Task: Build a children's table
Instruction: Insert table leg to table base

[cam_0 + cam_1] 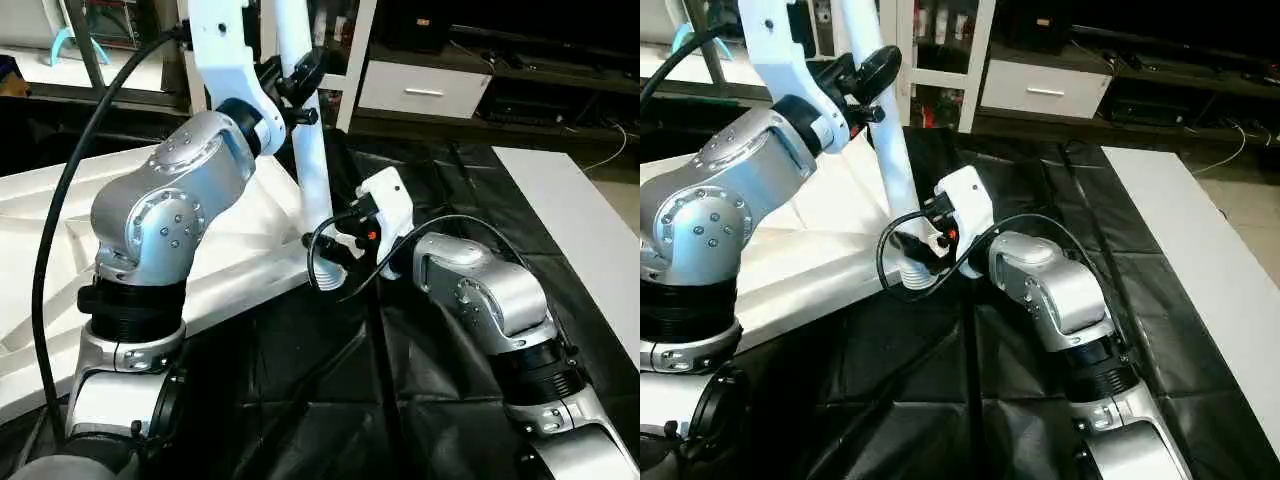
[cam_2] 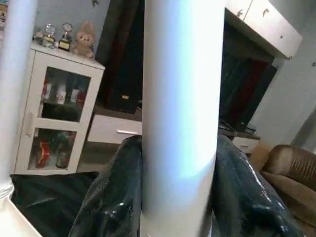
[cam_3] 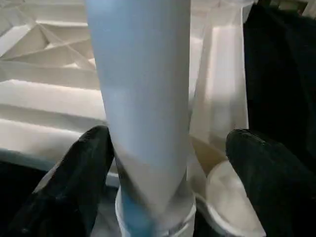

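- Left gripper (image 2: 178,197), upper centre in the head views, is clamped on an upright white leg (image 1: 308,150).
- Right gripper (image 3: 168,168) spread apart around the leg's base at the tabletop (image 1: 240,250) corner socket.

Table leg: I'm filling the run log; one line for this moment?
table leg upright in corner socket | left gripper holding | right gripper open

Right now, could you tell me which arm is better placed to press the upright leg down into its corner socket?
Probably the left. Its tool is closed around the leg well above the tabletop, so it can push along the tube. The right tool stands open at the socket, one finger touching.
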